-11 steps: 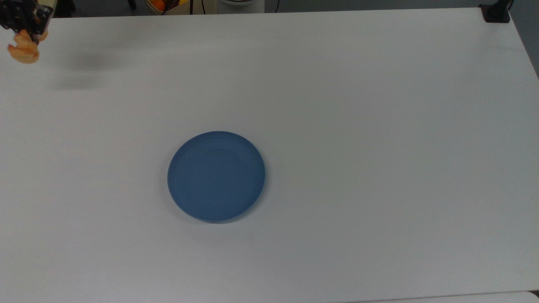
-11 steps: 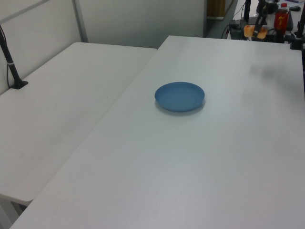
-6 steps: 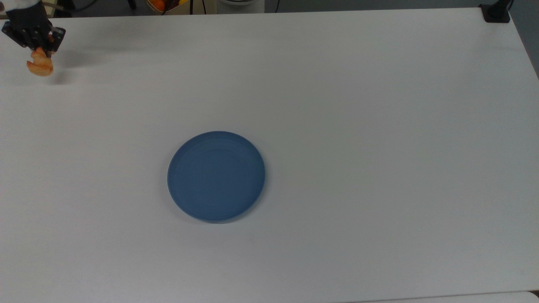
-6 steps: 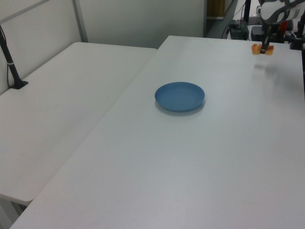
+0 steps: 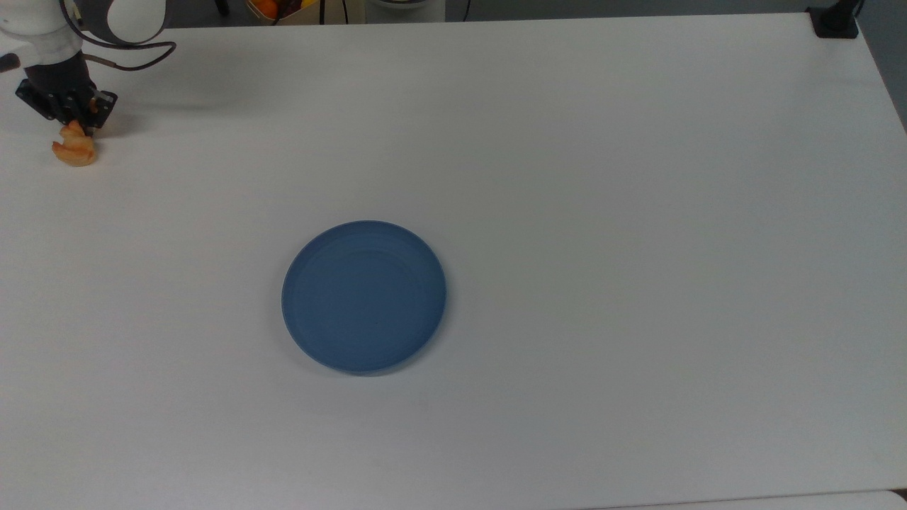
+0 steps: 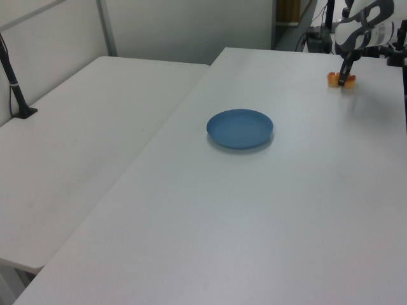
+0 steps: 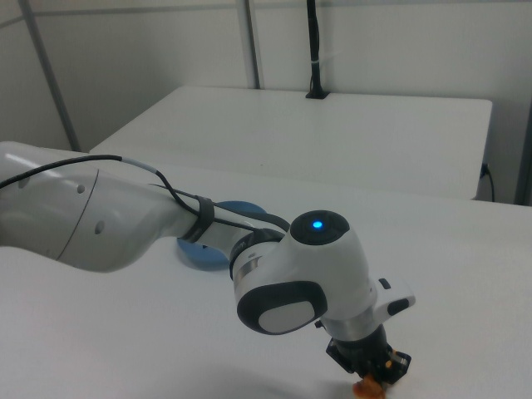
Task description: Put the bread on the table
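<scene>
The golden-orange bread [image 5: 74,151] sits low at the white table's [image 5: 567,177] far left corner in the top view, touching or almost touching the surface. My gripper [image 5: 81,129] is shut on its upper end, with the arm rising behind it. In the left view the bread [image 6: 334,79] hangs at the gripper [image 6: 343,81] near the table's [image 6: 254,210] far right. In the right view the bread [image 7: 366,389] peeks out under the gripper [image 7: 371,378] at the bottom edge.
An empty round blue plate [image 5: 364,297] lies mid-table, well away from the bread, and appears as the plate [image 6: 240,128] in the left view. A black clamp [image 5: 835,21] stands at the top view's far right corner. A second white table [image 6: 76,127] adjoins in the left view.
The gripper has carried the bread downward onto or just above the table near the corner. The arm's wrist has come into the top view. The plate has not moved.
</scene>
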`<state>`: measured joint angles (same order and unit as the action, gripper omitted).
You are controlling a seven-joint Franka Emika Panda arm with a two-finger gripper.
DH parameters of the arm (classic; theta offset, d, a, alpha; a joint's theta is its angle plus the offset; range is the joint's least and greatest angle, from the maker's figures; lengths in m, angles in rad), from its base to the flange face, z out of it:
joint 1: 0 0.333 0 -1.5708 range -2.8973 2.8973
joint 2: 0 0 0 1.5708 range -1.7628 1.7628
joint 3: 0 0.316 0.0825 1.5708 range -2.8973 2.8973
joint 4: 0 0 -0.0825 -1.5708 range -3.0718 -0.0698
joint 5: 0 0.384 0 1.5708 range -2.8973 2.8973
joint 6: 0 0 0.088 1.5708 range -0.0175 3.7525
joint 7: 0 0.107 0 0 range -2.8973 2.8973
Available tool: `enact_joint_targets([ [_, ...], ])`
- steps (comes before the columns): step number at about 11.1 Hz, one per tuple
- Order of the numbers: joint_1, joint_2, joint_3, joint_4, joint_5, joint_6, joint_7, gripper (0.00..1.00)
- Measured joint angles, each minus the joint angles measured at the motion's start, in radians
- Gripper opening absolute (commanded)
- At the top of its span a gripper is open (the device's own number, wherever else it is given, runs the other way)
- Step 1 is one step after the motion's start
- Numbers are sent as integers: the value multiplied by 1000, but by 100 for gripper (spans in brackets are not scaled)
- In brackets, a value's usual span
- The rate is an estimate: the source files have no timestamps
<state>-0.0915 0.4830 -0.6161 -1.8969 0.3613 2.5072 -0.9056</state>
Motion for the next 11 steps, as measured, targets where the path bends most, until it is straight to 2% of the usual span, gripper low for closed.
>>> enact_joint_targets([
  [2, -13, 18, 5, 24, 3, 0, -13, 81],
  [3, -14, 26, 5, 33, 3, 0, -18, 100],
  [11, -14, 35, 8, 44, 3, 0, -38, 100],
])
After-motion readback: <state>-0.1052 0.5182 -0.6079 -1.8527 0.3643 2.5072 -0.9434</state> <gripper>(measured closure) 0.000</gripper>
